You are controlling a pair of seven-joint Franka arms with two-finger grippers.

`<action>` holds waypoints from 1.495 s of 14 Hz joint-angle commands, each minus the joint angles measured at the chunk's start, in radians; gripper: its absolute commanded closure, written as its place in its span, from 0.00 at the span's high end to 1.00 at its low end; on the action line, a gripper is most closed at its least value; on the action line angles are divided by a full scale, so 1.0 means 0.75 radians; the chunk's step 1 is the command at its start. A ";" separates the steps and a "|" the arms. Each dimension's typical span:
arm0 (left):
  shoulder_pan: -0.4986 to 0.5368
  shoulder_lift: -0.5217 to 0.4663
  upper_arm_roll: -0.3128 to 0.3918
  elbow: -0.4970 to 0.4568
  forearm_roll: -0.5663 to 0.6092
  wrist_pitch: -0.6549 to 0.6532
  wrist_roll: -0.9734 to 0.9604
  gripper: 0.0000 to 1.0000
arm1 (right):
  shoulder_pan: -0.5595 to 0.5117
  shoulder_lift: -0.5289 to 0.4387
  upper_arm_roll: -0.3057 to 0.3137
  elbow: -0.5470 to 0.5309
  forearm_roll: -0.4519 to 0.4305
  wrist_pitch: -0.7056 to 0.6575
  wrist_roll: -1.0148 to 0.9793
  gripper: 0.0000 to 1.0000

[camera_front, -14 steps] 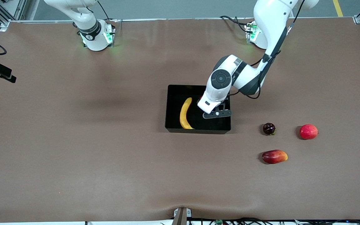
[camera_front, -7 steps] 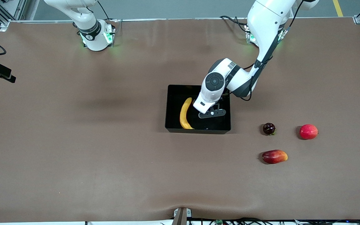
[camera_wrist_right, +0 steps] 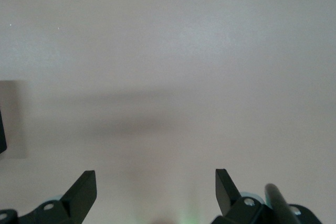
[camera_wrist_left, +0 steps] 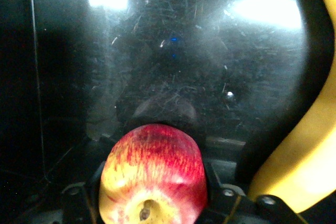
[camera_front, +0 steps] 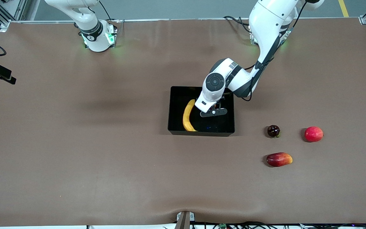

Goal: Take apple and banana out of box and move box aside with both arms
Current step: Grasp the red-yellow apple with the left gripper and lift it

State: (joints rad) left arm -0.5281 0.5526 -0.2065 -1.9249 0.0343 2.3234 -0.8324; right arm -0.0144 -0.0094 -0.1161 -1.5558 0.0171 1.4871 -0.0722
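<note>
Nearest the front camera, a red and yellow oblong fruit (camera_front: 279,159) lies on the table (camera_front: 106,165), toward my left arm's end. A little farther from the camera sit a small dark round fruit (camera_front: 273,131) and, apart from it and closer to the table's end, a red round fruit (camera_front: 313,134). None of these three touches another.

About level with those two, near the table's middle, is the black box (camera_front: 202,132). The banana (camera_front: 187,116) lies inside it along the wall toward my right arm's end, its curve bowing toward that wall.

My left gripper (camera_front: 213,112) is down inside the box, just beside the banana. The red apple with yellow streaks (camera_wrist_left: 152,177) sits in its mouth, close over the box's glossy floor. I cannot tell whether the gripper has clamped onto the apple, nor whether the apple rests on the floor.

My right arm waits. My right gripper (camera_wrist_right: 155,174) is spread wide and holds nothing, with only bare table under it.
</note>
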 commanded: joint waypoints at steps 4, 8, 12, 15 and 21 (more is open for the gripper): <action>0.005 -0.103 0.005 0.110 0.024 -0.213 0.016 0.00 | 0.003 -0.020 -0.009 -0.014 0.008 -0.003 -0.004 1.00; 0.058 -0.211 0.018 0.308 0.024 -0.467 0.111 0.00 | 0.003 -0.020 -0.009 -0.012 0.008 -0.001 -0.004 1.00; 0.260 -0.330 0.014 0.333 0.014 -0.533 0.375 0.00 | 0.001 -0.014 -0.011 -0.004 0.008 -0.001 -0.004 1.00; 0.458 -0.322 0.018 0.331 0.022 -0.574 0.657 0.00 | 0.001 -0.010 -0.011 -0.004 0.008 -0.003 -0.004 1.00; 0.773 -0.144 0.020 0.337 0.153 -0.421 0.801 0.00 | 0.001 -0.010 -0.011 -0.004 0.008 -0.005 -0.004 1.00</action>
State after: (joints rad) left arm 0.0152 0.3924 -0.1784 -1.6829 0.1186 1.9581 -0.2373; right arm -0.0149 -0.0093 -0.1208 -1.5561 0.0171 1.4873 -0.0722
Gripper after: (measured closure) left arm 0.282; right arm 0.000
